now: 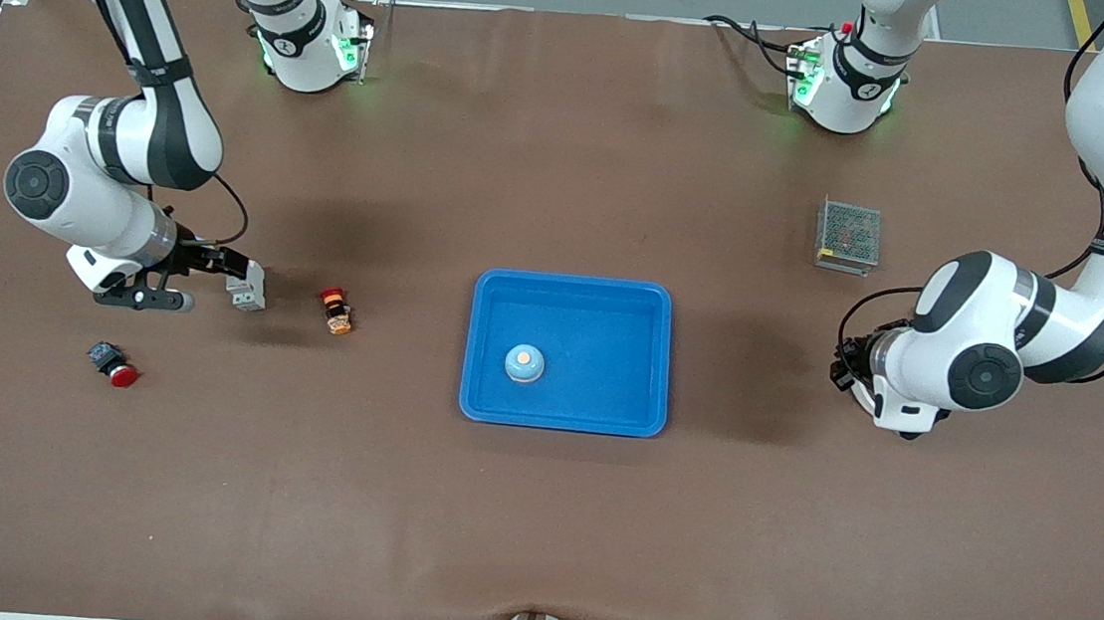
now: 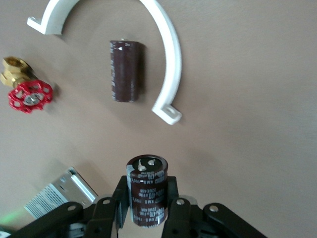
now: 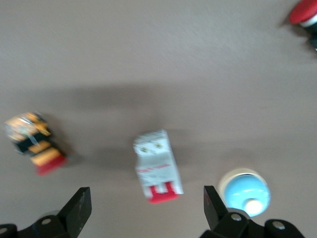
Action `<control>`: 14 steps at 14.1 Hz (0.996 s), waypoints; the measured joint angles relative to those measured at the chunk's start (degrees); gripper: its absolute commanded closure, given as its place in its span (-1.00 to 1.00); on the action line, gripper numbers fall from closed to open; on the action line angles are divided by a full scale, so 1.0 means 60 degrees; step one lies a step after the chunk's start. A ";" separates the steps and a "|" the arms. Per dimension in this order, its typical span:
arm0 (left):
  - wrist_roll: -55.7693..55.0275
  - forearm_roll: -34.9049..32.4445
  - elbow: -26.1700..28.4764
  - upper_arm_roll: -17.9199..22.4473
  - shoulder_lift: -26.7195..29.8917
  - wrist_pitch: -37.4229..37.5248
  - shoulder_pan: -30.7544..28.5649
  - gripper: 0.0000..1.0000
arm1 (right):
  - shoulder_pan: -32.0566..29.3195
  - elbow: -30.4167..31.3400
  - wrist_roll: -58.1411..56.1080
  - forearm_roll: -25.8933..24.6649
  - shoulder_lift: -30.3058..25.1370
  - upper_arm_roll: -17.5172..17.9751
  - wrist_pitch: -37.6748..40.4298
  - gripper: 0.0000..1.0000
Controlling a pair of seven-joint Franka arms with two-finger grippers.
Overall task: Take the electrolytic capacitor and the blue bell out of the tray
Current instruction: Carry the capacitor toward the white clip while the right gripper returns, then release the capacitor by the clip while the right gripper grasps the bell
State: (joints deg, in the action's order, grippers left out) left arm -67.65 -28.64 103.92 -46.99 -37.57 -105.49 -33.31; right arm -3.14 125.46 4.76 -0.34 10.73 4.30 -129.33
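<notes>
Your left pincer (image 2: 146,210) grips the capacitor (image 2: 147,186) upright, clear of the tray (image 1: 647,303); the blue bell (image 1: 524,364) sits inside (right pincer (image 3: 146,201) waits open over the worktop (image 1: 531,548)).

Bright blue tray (image 1: 652,304); pale blue bell (image 1: 524,364) w/ white top; dark brown capacitor (image 2: 147,191).

Glossy blue plastic tray (image 1: 574,292) on a matt brown table (image 1: 533,528); capacitor (image 2: 146,191) sleeve shiny.
</notes>
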 measured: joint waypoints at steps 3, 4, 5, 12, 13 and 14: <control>0.0165 -0.0342 0.0374 0.0009 0.0001 0.0000 -0.0259 1.00 | 0.1033 -0.0692 0.1838 0.0002 0.0000 0.0028 0.0469 -1.00; 0.0308 -0.0360 0.0465 0.0009 0.0001 0.0000 -0.0413 1.00 | 0.1324 -0.0859 0.2441 0.0002 0.0000 0.0033 0.0514 -1.00; 0.0467 -0.0364 0.0591 0.0011 0.0002 0.0001 -0.0562 1.00 | 0.1620 -0.1007 0.3009 0.0003 0.0002 0.0037 0.0519 -1.00; 0.1314 -0.1073 0.1359 0.0005 0.0094 0.0000 -0.1154 1.00 | 0.3054 -0.2025 0.5752 0.0642 0.0539 0.0034 0.0333 -1.00; 0.1408 -0.1097 0.1394 0.0004 0.0096 -0.0002 -0.1213 1.00 | 0.3331 -0.2164 0.6356 0.0662 0.0717 0.0033 0.0077 -1.00; 0.1488 -0.1194 0.1439 0.0004 0.0096 -0.0006 -0.1253 1.00 | 0.3660 -0.2293 0.7091 0.0663 0.0954 0.0036 -0.0250 -1.00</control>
State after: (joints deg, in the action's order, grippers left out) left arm -58.72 -35.81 112.55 -46.96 -37.00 -105.52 -40.83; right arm 18.82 111.70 47.30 3.63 16.45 4.52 -130.83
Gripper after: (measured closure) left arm 0.665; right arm 0.000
